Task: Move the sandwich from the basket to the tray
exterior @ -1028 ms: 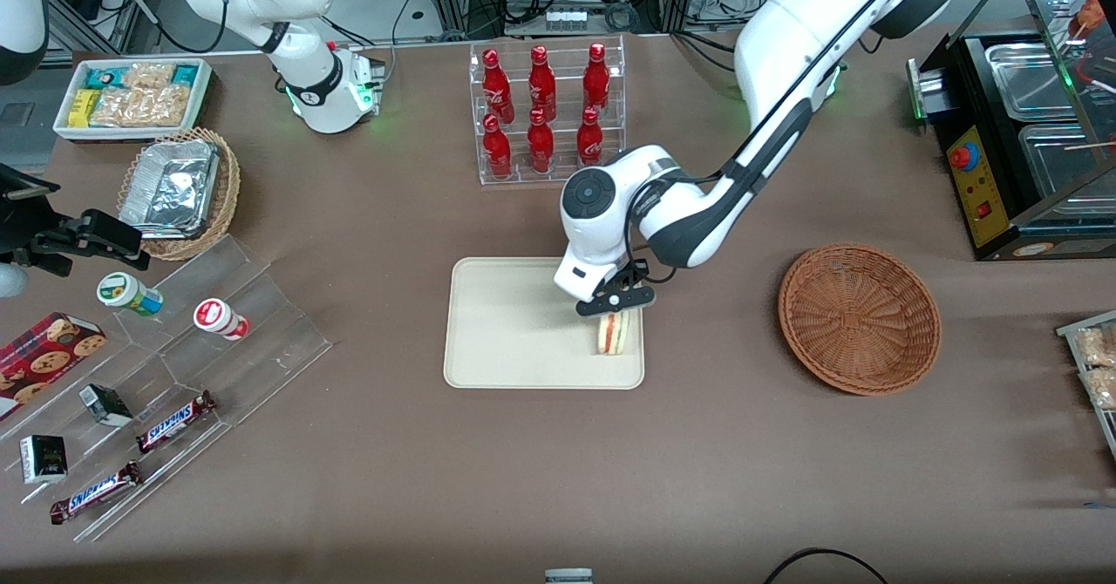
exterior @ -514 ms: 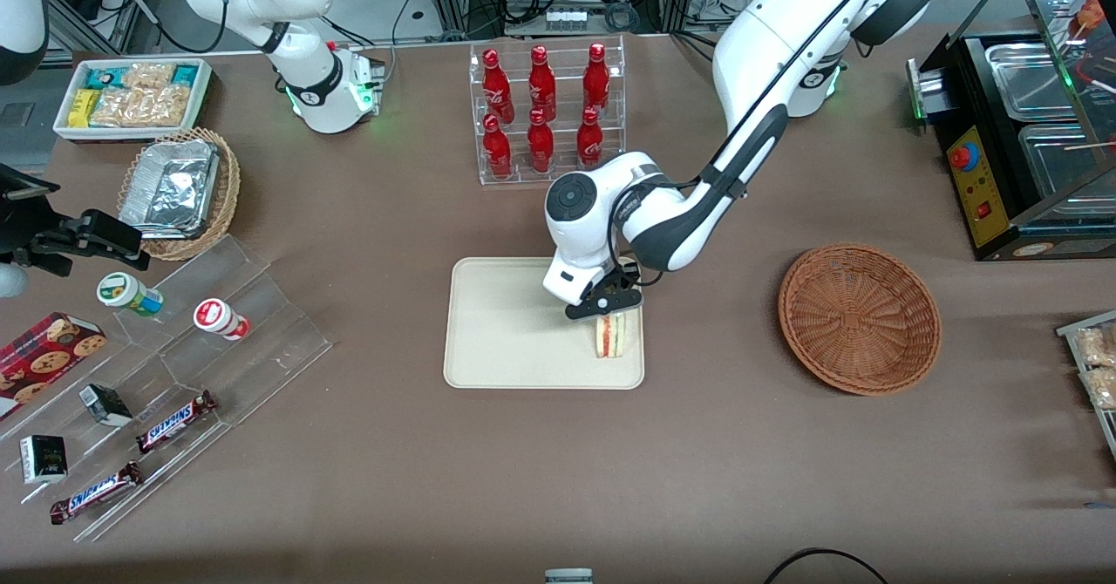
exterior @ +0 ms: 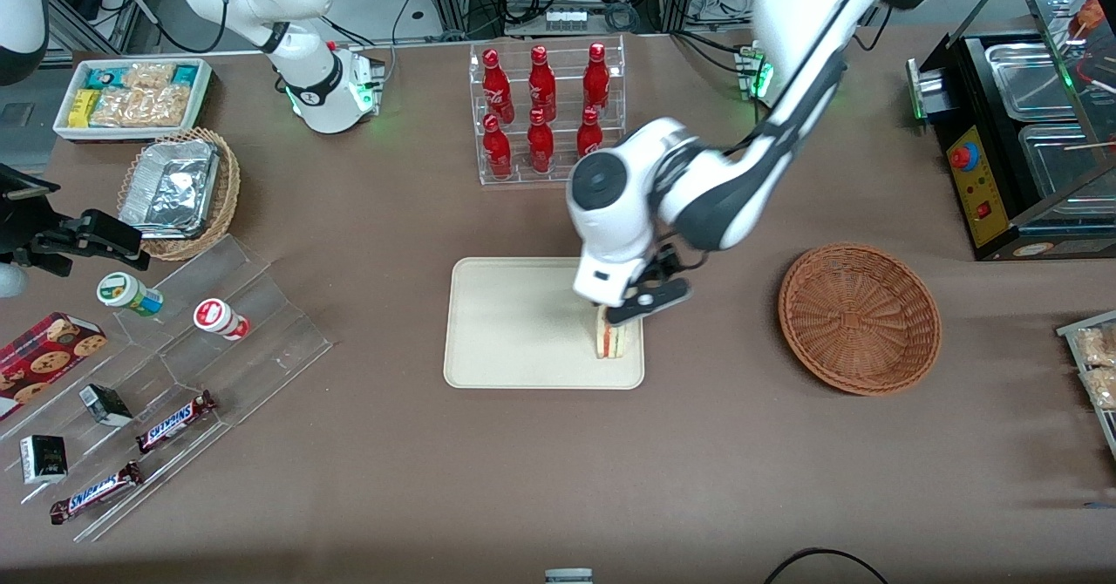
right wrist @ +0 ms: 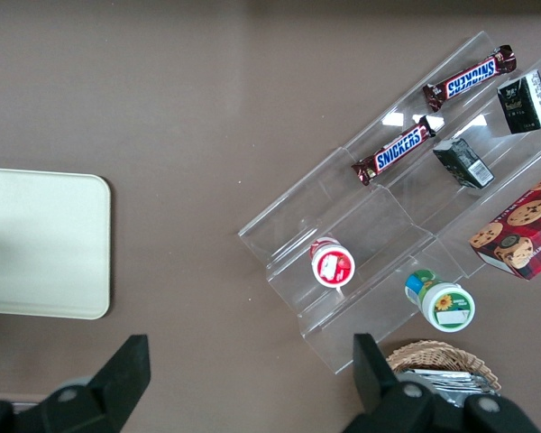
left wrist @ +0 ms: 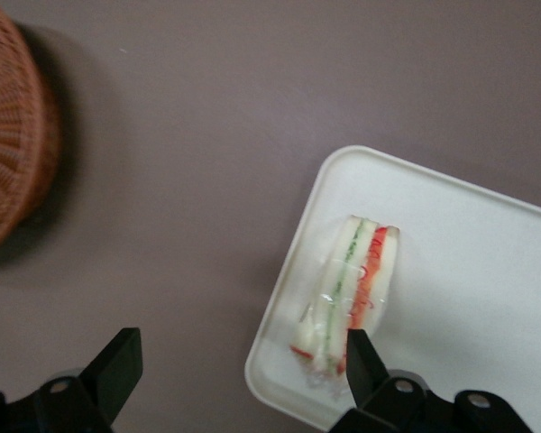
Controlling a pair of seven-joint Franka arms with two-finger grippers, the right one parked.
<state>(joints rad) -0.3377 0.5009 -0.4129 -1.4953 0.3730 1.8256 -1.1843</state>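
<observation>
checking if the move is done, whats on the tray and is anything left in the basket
The sandwich stands on the tray near its rim; the open gripper hangs above it. The basket looks empty in the front view.

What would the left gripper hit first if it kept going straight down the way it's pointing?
Probably the tray edge beside the sandwich. The gripper, fingers open, hangs above that spot; whether one finger would clip the sandwich is unclear.

Even overhead light, soft shadows; wrist view slightly blurred, basket (left wrist: 9, 135) edge smeared.
</observation>
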